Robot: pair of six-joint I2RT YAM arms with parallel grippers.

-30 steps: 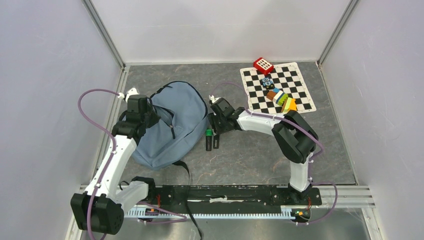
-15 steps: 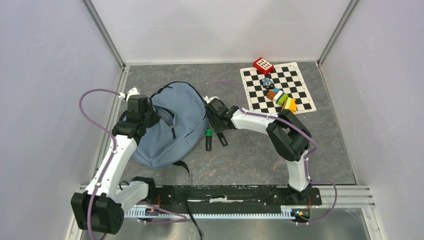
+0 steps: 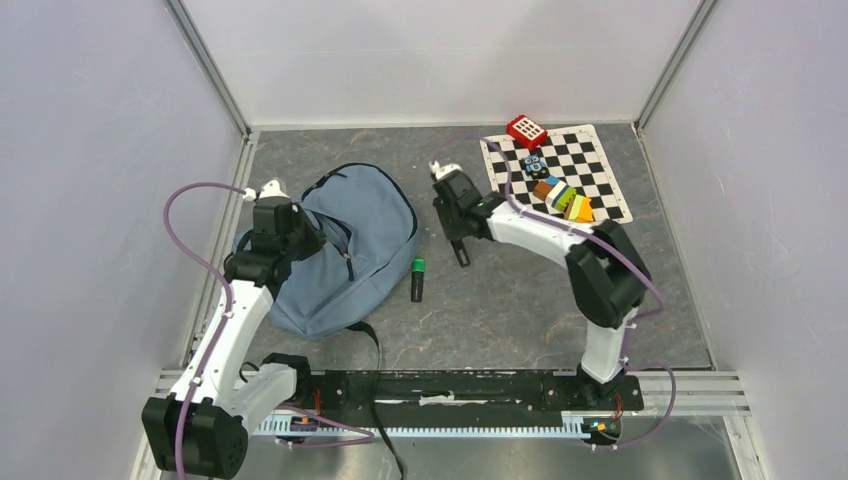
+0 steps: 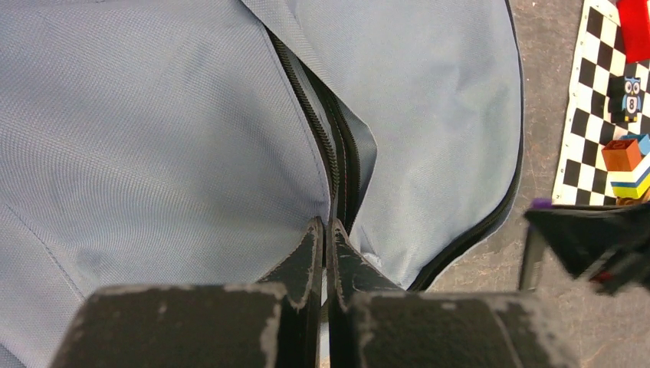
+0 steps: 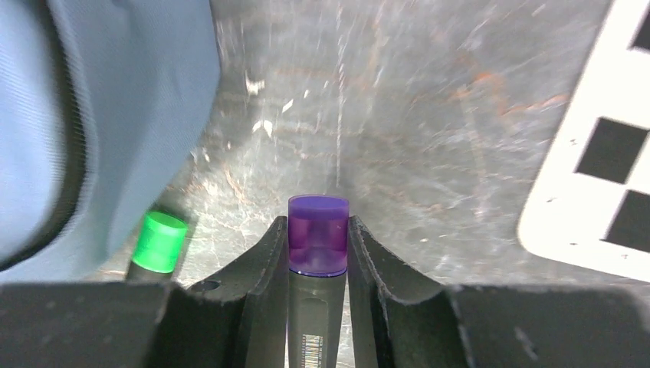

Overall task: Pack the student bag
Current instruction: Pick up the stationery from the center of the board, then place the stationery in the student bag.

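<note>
Left edge of student bag [image 3: 355, 235] hidden under left gripper [image 4: 327, 226], pinched tight on zipper seam [image 4: 310, 123]. Lying left of centre, long axis far-to-near, strap end nearest. Right gripper [image 5: 318, 230] clamped on purple-capped marker [image 5: 317, 244], barrel mostly hidden; green-capped marker [image 5: 157, 242] just beside bag.

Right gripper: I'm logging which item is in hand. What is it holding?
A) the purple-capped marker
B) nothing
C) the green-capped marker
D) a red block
A: the right gripper is shut on the purple-capped marker, while the green-capped marker lies on the table by the student bag.
</note>
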